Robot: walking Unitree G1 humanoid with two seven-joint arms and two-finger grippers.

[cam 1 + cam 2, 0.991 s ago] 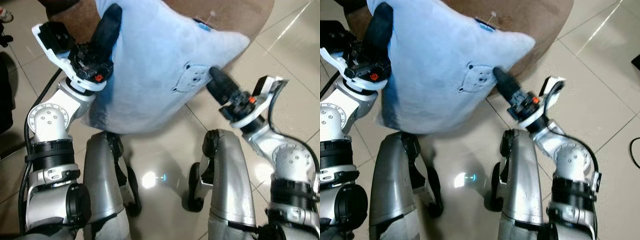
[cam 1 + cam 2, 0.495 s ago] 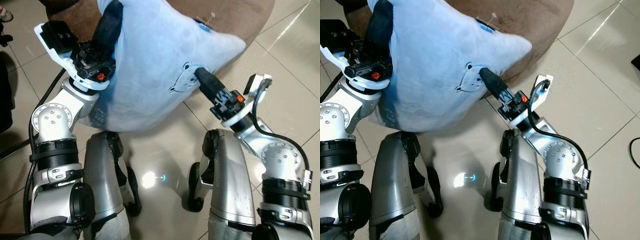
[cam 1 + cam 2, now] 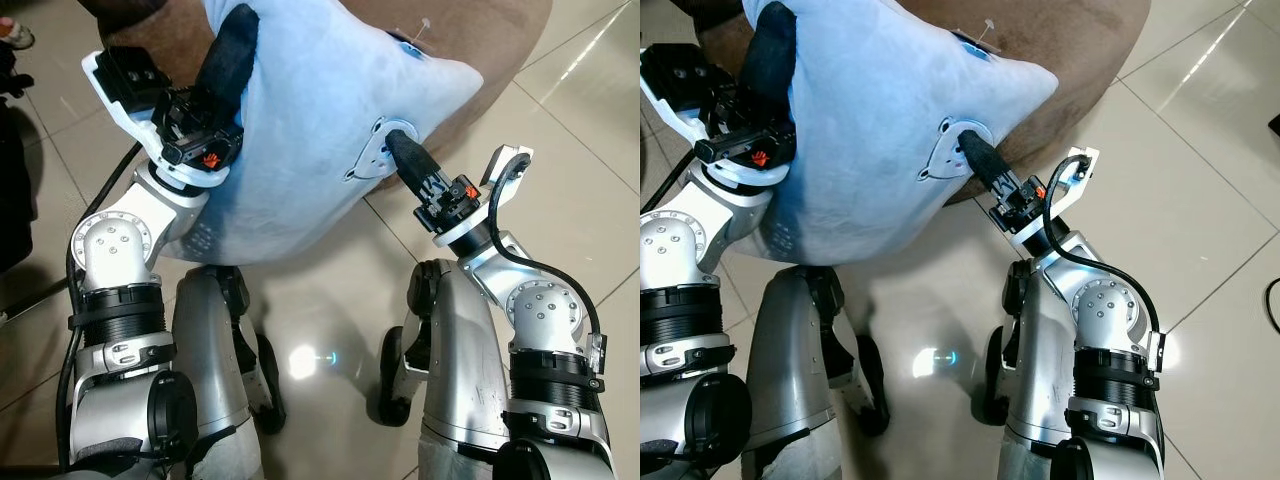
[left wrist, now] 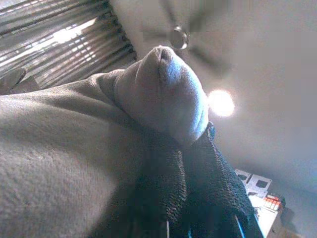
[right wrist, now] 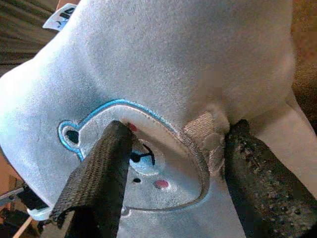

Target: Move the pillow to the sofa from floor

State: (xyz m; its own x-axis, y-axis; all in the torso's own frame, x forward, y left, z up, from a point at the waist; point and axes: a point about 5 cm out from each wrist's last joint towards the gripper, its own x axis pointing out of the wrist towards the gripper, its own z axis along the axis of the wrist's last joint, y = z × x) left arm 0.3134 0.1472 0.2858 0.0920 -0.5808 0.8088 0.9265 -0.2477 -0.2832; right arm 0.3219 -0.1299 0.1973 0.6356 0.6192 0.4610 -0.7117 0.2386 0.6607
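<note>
i have the light blue pillow off the floor and held up in front of the chest, between the two arms. taking the pillow as my landmark: the left gripper is on its left edge, and in the left wrist view the black fingers look pressed onto a bunched corner of the fabric, though that view is dim and i can't be fully sure how much cloth is caught. the right gripper is at the pillow's lower right, on the embroidered bear patch; its fingers are spread a little and pushed into the plush either side of the patch, with no fold of the cover pinched between them.

behind the pillow sits the brown sofa, its edge just beyond the pillow's far corner with the blue tag.

so i judge the pick-up done and the carry nearly done. what is left is to reach forward over the brown cushion, lower the pillow onto it and let both sets of fingers go.
</note>
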